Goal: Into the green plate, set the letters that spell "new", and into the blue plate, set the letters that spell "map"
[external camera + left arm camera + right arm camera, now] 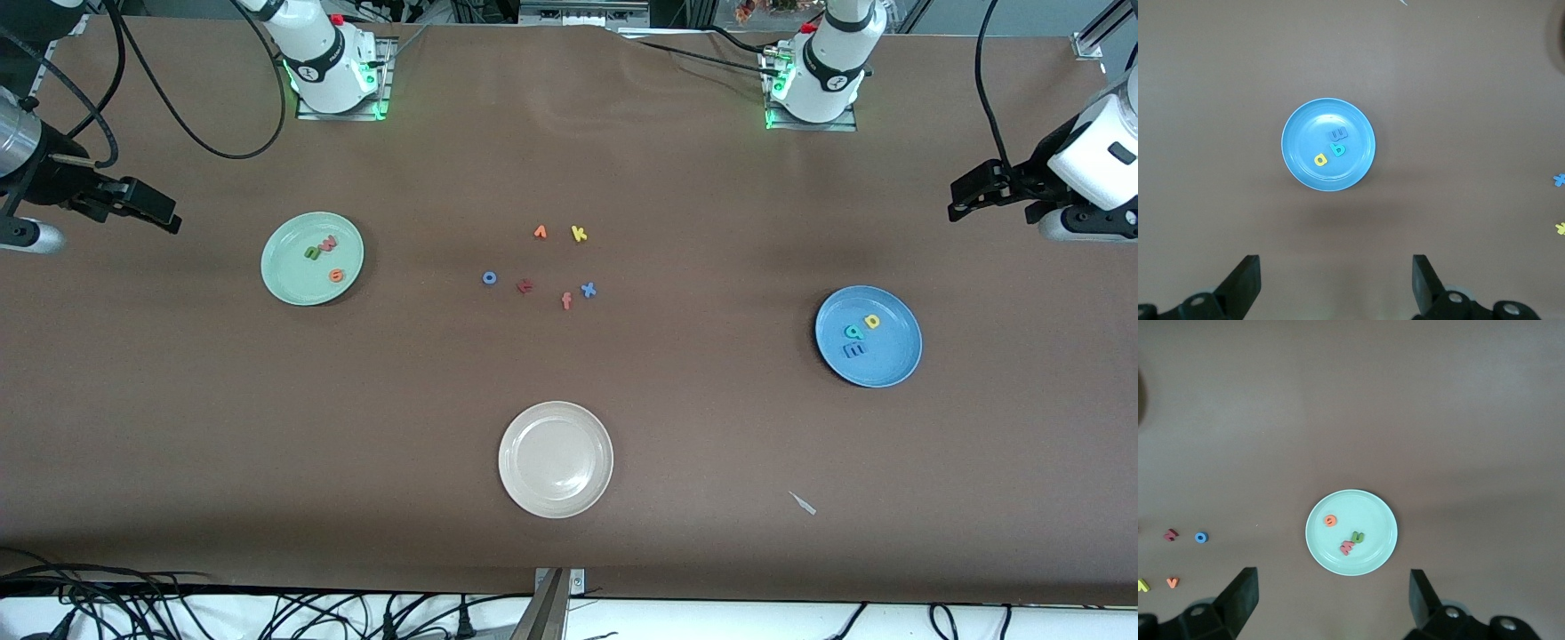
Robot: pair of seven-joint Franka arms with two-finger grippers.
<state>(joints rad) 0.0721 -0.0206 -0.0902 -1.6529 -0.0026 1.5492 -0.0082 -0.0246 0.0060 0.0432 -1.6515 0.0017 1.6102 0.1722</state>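
The green plate (311,259) is seen in the middle left of the front view, a round pale mint dish with a shallow rim. Three small foam letters are lying in it: a green "n" (312,252), a pinkish-red "w" (329,242) touching it, and an orange "e" (335,276) a little apart, lower in the frame. The blue plate (869,336) is seen in the middle right of the front view, round and medium blue. In it a yellow "a" (872,321), a teal "p" (853,332) and a blue "m" (853,350) are lying close together.

Between the two plates, in the centre of the frame, loose letters are scattered on the brown desk (711,462): an orange one (540,233), a yellow "k" (579,234), a blue ring (489,278), a dark red letter (524,285), a salmon "f" (566,300) and a blue "x" (588,289). A cream plate (556,459) is placed in the lower centre.

The left gripper (953,209) is held in the air at the right edge of the front view, over the desk's end. Its fingers (1245,283) are spread wide apart and nothing is held. The right gripper (169,220) is held at the left edge, its fingers (1241,600) also wide apart and empty. Both arms are waiting.
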